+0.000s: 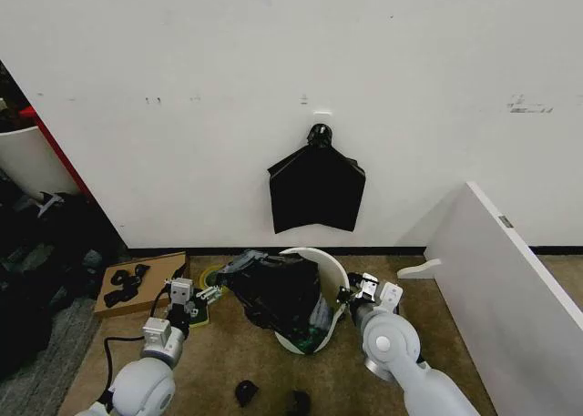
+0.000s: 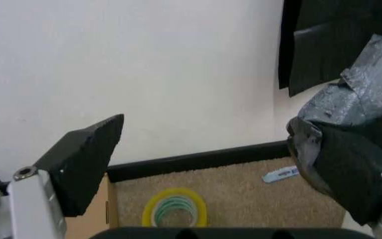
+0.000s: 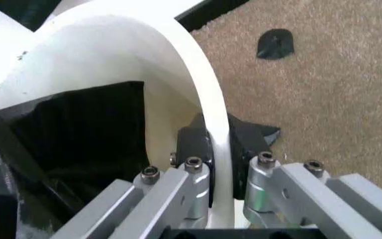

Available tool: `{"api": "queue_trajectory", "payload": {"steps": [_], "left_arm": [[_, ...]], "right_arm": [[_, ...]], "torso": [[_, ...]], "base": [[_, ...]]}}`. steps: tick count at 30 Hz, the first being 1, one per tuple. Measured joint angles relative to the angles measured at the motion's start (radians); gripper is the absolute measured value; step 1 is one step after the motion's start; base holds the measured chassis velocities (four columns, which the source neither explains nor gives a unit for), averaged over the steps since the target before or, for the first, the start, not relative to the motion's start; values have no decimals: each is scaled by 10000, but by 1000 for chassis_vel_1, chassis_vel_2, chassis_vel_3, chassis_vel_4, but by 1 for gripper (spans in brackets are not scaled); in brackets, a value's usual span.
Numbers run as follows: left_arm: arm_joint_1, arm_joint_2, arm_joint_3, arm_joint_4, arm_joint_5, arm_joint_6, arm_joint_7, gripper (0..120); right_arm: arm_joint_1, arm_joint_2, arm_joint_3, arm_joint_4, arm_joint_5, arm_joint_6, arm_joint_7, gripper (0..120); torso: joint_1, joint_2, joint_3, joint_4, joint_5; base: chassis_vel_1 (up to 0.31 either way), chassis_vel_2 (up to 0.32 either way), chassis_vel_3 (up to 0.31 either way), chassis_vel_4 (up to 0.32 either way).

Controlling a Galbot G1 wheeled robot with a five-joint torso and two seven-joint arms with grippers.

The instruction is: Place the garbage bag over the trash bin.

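Right gripper (image 3: pixel 219 149) clamps the rolled rim of the round white plastic trash bin (image 1: pixel 330 268), tipped on carpet; left gripper (image 2: pixel 208 149) gapes beside the crinkled glossy black garbage bag (image 1: pixel 278 289) stuffed inside. A slip could topple the bin.

1 trash bin (image 1: pixel 314 298), 1 garbage bag (image 1: pixel 278 289), 1 bag bundle (image 1: pixel 316 187) on wall, 2 black scraps (image 1: pixel 246 392) bottom center, 1 tape roll (image 2: pixel 175 213), 2 grippers: left gripper (image 1: pixel 202 299), right gripper (image 1: pixel 351 293).

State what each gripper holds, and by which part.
Right gripper: the trash bin, fingers clamped across its rim. Left gripper: open, holding nothing, beside the garbage bag.
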Motion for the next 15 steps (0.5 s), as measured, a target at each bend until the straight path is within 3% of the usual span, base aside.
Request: {"api": "queue_trajectory", "payload": {"steps": [15], "left_arm": [[-13,-73,-76,25,39,-14,15,100]], "right_arm": [[-94,331,-379,-186,-450,140,-84,4]], "torso": [[0,0,-1,2,-1]], "base": [[0,0,0,0]]}}
